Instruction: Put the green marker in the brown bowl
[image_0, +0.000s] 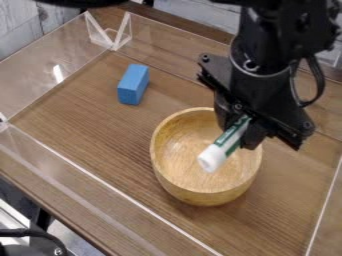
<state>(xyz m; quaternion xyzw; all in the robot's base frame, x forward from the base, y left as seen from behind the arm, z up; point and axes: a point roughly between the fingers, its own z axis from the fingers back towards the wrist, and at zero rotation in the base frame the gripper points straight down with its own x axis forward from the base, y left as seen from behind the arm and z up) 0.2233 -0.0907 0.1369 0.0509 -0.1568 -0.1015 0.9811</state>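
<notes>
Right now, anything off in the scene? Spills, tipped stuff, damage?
Nothing stands out. The gripper holds the green marker tilted over the brown bowl, which sits upright and looks intact. The blue block lies flat on the wooden table, apart from the bowl. No spill or damage visible.

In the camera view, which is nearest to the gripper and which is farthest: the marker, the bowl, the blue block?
1. Marker: held in the gripper, slanting down over the bowl.
2. Bowl: right below the gripper.
3. Blue block: farthest, on the table to the upper left.
</notes>
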